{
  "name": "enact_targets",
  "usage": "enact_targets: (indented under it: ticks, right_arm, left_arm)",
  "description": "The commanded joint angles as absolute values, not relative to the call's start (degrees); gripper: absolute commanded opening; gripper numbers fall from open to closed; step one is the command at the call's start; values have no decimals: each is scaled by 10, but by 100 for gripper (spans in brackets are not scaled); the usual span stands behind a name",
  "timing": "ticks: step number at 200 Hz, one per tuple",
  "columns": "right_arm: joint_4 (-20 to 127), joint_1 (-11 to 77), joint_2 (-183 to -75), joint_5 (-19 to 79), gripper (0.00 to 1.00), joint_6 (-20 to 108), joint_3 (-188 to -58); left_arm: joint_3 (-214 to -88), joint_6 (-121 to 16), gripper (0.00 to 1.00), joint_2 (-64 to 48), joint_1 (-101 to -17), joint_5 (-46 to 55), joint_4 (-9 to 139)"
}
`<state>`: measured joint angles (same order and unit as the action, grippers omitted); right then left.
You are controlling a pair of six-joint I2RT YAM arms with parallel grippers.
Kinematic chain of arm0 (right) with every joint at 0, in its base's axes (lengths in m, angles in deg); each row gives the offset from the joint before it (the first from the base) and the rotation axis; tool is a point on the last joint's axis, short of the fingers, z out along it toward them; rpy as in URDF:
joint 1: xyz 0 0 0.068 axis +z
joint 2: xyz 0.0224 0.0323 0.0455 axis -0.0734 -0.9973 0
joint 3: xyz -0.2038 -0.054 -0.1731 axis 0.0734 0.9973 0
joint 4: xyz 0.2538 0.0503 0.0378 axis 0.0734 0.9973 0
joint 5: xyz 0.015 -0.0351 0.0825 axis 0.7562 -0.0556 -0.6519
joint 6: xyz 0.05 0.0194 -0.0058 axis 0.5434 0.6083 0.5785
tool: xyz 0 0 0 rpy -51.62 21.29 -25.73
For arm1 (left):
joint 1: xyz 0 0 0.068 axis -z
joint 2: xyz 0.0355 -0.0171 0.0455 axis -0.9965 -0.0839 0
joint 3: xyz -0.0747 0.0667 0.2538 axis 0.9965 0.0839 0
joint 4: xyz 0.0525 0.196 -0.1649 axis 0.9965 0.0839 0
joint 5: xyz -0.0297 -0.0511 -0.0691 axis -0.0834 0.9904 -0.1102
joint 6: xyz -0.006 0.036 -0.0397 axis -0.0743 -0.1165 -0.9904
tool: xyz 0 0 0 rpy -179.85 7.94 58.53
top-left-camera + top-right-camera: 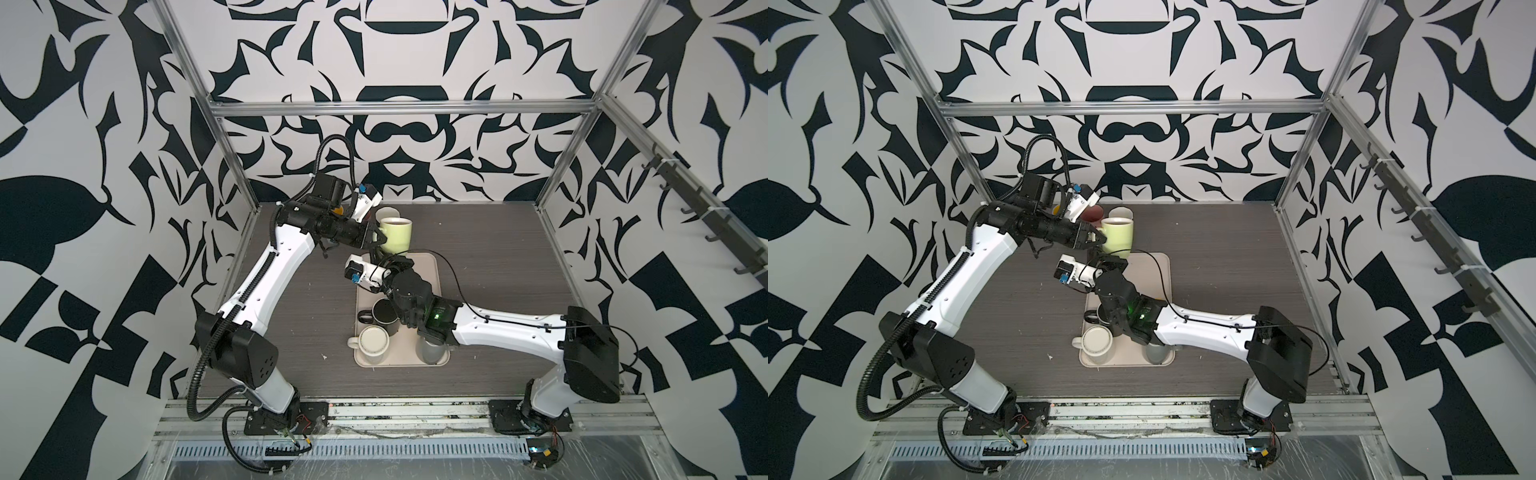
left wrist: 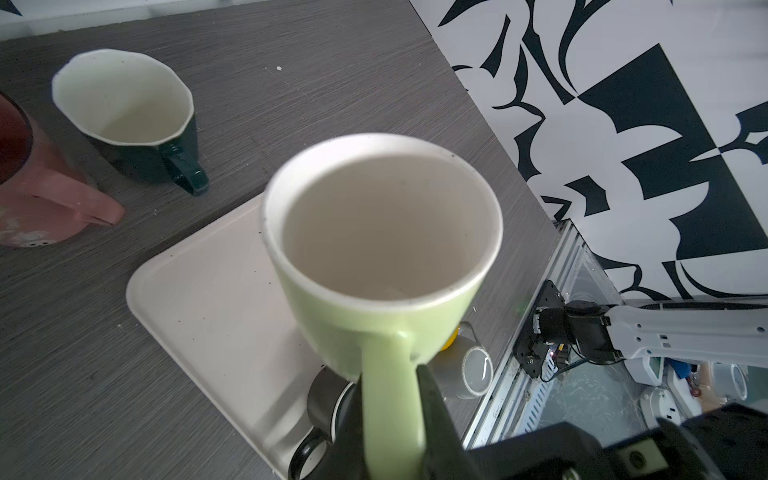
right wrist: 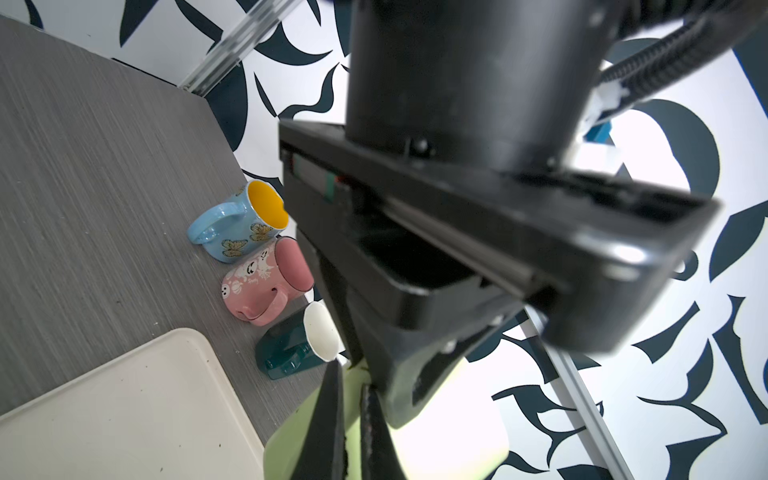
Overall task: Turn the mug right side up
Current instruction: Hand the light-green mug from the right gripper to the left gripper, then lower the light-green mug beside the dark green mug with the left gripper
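The green mug [image 1: 397, 235] hung right side up, mouth to the ceiling, clear of the table and over the far end of the tray [image 1: 428, 266]. The left gripper [image 1: 1101, 240] had it by the handle [image 2: 390, 365]. Its fingers [image 2: 434, 403] were closed on either side of that green loop, touching it. The right gripper [image 3: 352, 380] came at the mug from below, its two fingers drawn close with only a sliver between them and their tips against the mug's lower part (whether they pinched anything there, I could not tell from where I stood).

Beneath the left fingers a black mug [image 1: 384, 316] sat on the tray. Back behind the right gripper's wrist, also on the tray, were a cream mug [image 1: 372, 340] and a grey mug [image 1: 432, 351], the grey one largely under the right arm.

Past the tips of the right fingers, off the tray on the grey table [image 1: 299, 311], three more mugs made a row. A dark green mug [image 2: 124, 104] with a pale inside stood nearest those tips, then a pink mug [image 3: 257, 278]. A blue mug [image 3: 232, 232] with butterflies and a yellow lining was farthest.
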<state>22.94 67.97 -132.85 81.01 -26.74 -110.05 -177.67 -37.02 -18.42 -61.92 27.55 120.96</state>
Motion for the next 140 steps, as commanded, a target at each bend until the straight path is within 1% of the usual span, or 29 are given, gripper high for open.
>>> enact_targets:
  ticks: [1,35,83,121,140]
  right_arm:
    - [169,677,-1306,827,0,-264,-1128]
    - [187,678,-1280,842,0,-237,-1108]
    - [232,677,-1226,877,22,-172,-1065]
    - [285,678,-1170,899,30,-86,-1033]
    - [357,673,-1139,900,33,11,-1035]
  left_arm:
    - [-1759,-388,0,-169,-615,293,1181]
    - [-1736,-412,0,-150,-615,274,1120]
    - [-1727,-430,0,-137,-615,249,1058]
    - [-1723,-442,0,-135,-615,239,1010]
    - [-1710,-447,0,-131,-613,228,973]
